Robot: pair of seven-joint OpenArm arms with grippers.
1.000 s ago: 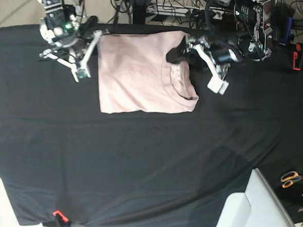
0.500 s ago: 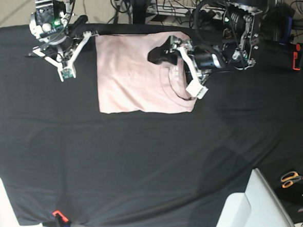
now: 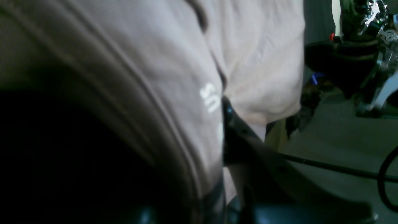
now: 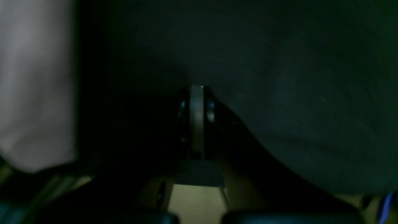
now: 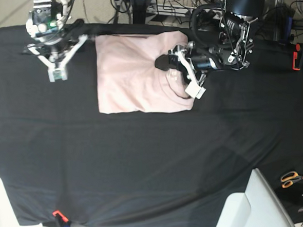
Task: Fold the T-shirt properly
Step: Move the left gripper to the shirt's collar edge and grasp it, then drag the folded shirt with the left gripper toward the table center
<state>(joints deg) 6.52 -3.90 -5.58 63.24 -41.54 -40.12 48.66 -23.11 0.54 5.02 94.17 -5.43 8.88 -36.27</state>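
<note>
The pale pink T-shirt (image 5: 136, 74) lies folded into a rough rectangle at the back of the black-covered table, collar toward the right. My left gripper (image 5: 164, 63) sits on the collar area. In the left wrist view its jaws (image 3: 222, 102) are shut on a ridge of the T-shirt (image 3: 258, 56) beside the collar seam. Just off the shirt's far left corner, my right gripper (image 5: 76, 25) hangs over the black cloth. Its fingers (image 4: 196, 118) are pressed together with nothing between them, and the T-shirt (image 4: 34, 84) shows at the left of that view.
Orange-handled scissors (image 5: 290, 178) lie at the right edge. A white panel (image 5: 261, 213) rises at the lower right. A red clamp (image 5: 297, 55) holds the table covering (image 5: 138, 159) at the back right, and a small red clip (image 5: 58, 214) sits at the front edge.
My left gripper moved left onto the shirt's collar area and closed its jaws on the fabric. The right arm drifted left, away from the shirt's edge, staying shut.
</note>
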